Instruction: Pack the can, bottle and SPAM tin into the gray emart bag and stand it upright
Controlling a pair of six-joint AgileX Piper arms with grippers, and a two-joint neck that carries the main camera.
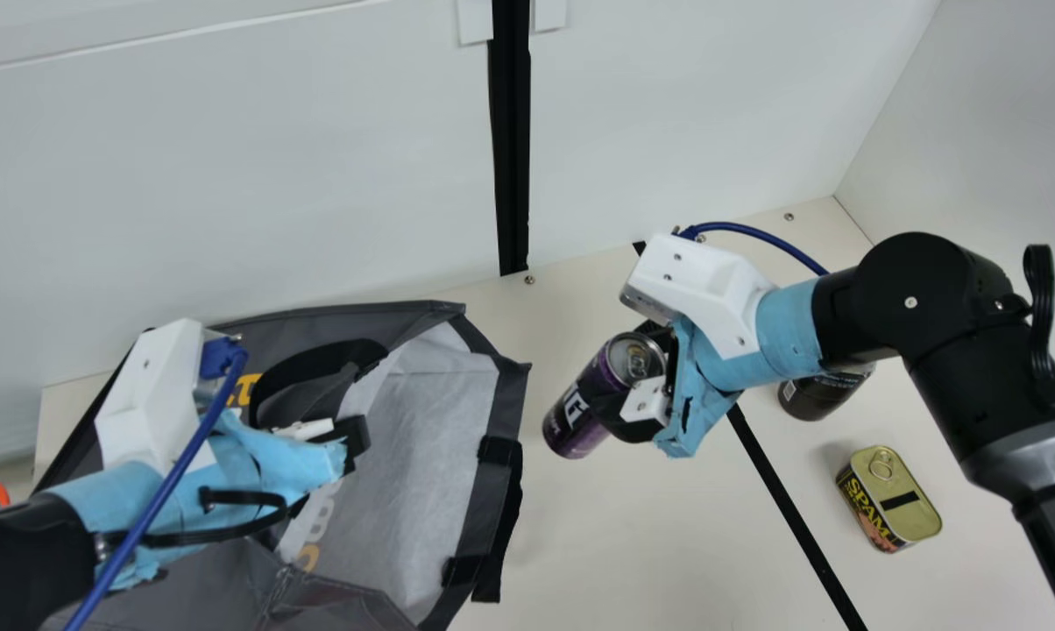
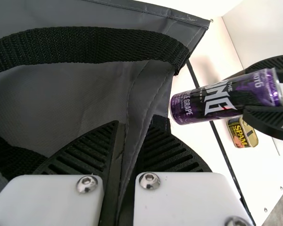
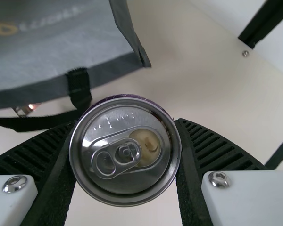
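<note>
Nearest, the SPAM tin (image 1: pixel 891 499) rests on the table (image 1: pixel 650 535). Your left gripper (image 2: pixel 133 134), almost closed, pinches the gray bag (image 1: pixel 405 317), probably to steady its mouth. Your right gripper (image 3: pixel 127 125), opened to the can's (image 1: pixel 580 403) width, holds it tilted, likely for lowering inside. Farther, your right arm (image 1: pixel 913 302) partly hides the bottle (image 1: pixel 821 396).

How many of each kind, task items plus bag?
Drink can: 1 (in the right hand)
Bottle: 1 (partly hidden, kind taken from the task)
SPAM tin: 1
Gray bag: 1
Total: 4
</note>
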